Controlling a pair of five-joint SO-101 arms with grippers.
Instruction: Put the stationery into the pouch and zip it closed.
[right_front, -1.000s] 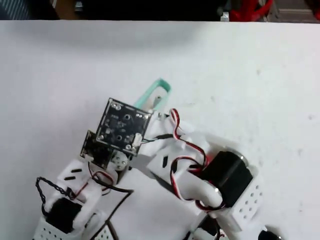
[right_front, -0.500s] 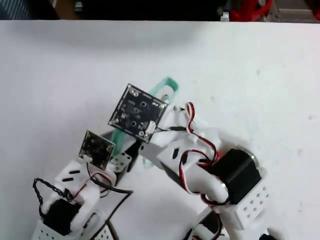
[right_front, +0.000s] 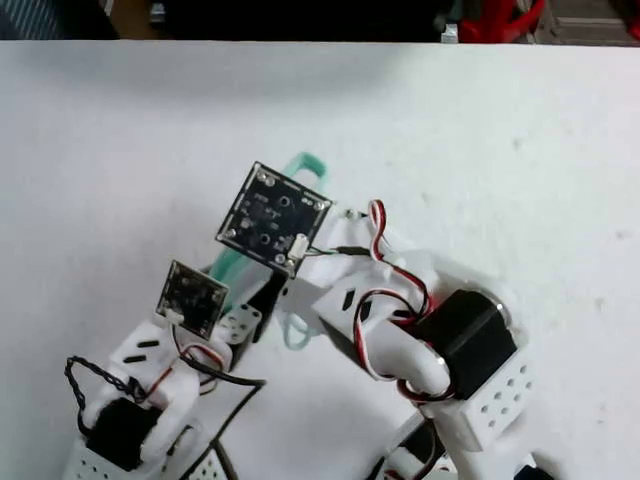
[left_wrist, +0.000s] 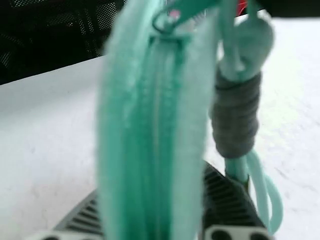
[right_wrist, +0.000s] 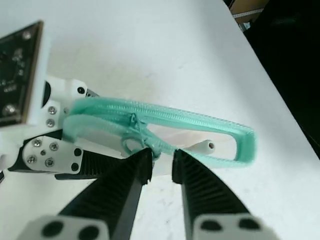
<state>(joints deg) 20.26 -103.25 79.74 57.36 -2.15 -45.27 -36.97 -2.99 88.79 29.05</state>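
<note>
Mid-table, toward the near side: the pouch (right_wrist: 200, 119), clamped edge-up at its near-left end in the left gripper (left_wrist: 155, 215). On the cord of the zipper pull (right_wrist: 131, 145), the right gripper (right_wrist: 161, 156), pinched almost together. Within the last second, carries the right wrist camera board (right_front: 272, 217) far and right, clear of the left board (right_front: 195, 298), and swings the pouch's far tip right, then back left. Reads as a zip stroke under way, with a white pen tip (right_wrist: 206, 146) seemingly inside. Cannot tell how much zip remains open.
</note>
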